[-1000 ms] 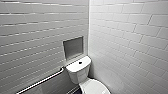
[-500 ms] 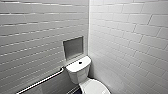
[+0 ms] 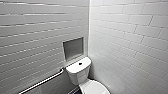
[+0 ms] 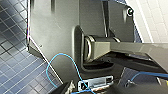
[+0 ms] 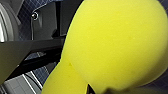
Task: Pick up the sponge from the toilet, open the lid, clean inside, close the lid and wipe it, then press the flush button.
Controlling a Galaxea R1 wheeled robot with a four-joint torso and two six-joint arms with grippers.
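The white toilet (image 3: 79, 73) stands in the corner of the tiled room, low in the head view. The dark round flush button (image 3: 80, 63) sits in the middle of the tank top. Below the tank, the lid (image 3: 96, 87) lies down over the bowl, cut off by the picture's lower edge. The bright yellow sponge (image 5: 117, 42) looms large in the right wrist view, pinched in at its middle, and my right gripper is shut on it. My left gripper is open and holds nothing.
A metal grab bar (image 3: 42, 81) runs along the left wall beside the tank. A square recessed niche (image 3: 73, 48) is set in the wall above the tank. Small blue floor tiles (image 4: 15, 70) and a loose blue cable (image 4: 62, 60) on the robot appear in the left wrist view.
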